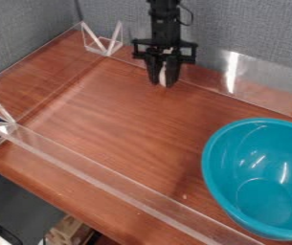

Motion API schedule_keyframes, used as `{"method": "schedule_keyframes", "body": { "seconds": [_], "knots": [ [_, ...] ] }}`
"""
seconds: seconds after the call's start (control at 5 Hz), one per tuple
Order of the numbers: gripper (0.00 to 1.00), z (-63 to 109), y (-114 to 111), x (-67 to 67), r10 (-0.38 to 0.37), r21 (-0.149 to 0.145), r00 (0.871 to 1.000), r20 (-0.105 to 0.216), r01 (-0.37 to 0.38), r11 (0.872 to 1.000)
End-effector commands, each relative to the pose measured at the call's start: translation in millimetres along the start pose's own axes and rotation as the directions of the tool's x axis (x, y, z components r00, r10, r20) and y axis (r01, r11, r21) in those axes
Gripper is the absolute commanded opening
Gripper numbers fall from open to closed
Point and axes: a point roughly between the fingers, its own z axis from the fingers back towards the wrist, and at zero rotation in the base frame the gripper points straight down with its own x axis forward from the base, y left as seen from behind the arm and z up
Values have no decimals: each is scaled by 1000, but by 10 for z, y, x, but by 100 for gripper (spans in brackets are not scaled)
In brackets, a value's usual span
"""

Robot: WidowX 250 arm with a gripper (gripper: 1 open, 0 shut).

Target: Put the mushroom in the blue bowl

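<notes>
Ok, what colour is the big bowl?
The bowl is glossy teal-blue, seen best in the camera view.

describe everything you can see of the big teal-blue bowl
The large round teal-blue glossy plastic-looking bowl is deep, with a smooth rim and bright light streaks on its inner wall. It sits upright on the reddish-brown wood-look tabletop, at the picture's right edge, nothing visible inside. The black pincer is well apart from it, farther back.
</notes>
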Motion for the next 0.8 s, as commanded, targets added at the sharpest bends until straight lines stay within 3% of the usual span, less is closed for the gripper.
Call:
{"method": "schedule_keyframes", "body": {
  "seconds": [0.0,0.4,0.6],
  "knots": [
    [0,209,-11,106,-6,13,997,74,5,1000],
    [0,507,-71,-25,-35,-8,992,118,36,999],
    [0,805,-144,-151,-57,-21,983,176,62,998]
  ]
}}
